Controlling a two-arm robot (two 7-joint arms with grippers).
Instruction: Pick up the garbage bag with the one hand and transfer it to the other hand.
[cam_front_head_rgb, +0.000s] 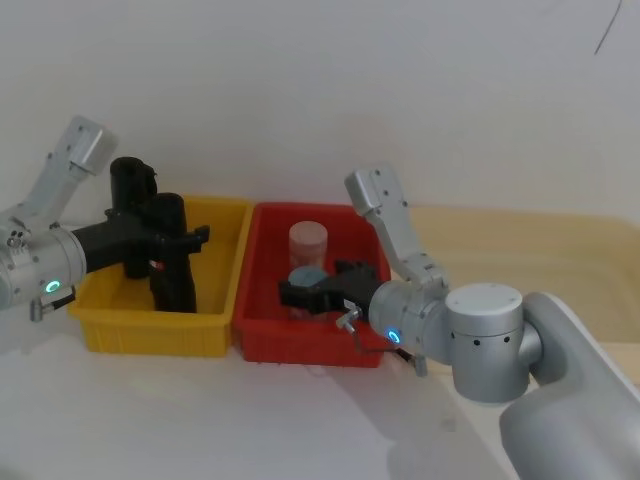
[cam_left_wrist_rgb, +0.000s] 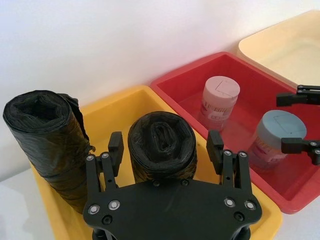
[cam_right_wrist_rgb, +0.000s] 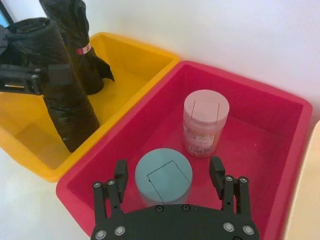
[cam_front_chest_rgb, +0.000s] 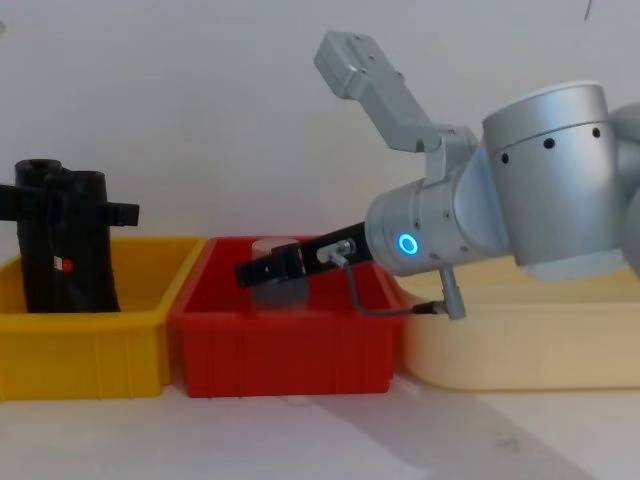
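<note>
**Garbage bag straddled, grip not yet closed**

The pick-up step is judged to be in hand. The garbage bag (cam_left_wrist_rgb: 161, 150), a smooth black roll, is stood upright in the yellow bin (cam_front_head_rgb: 150, 335) on the surface (cam_front_head_rgb: 150, 420), toward the side next to the red bin (cam_front_head_rgb: 300, 345). It is straddled by the left end effector (cam_left_wrist_rgb: 165, 139), whose fingers are spread, with a gap seen on each side. A second, lumpier black roll (cam_left_wrist_rgb: 45, 130) is stood just beside it, farther back. The right end effector (cam_right_wrist_rgb: 168, 167) is held low in the red bin, spread around a grey-lidded jar (cam_left_wrist_rgb: 276, 131).

Next, the left fingers would need to be closed on the bag alone and the roll lifted clear of the bin. The right end effector would have to be raised off the jar to receive it.

A small red-and-white mark (cam_right_wrist_rgb: 83, 50) is seen, and in the right wrist view it appears to lie on the second roll. A printed label is carried by the pink-lidded jar (cam_right_wrist_rgb: 205, 122), but nothing on it can be read.
</note>
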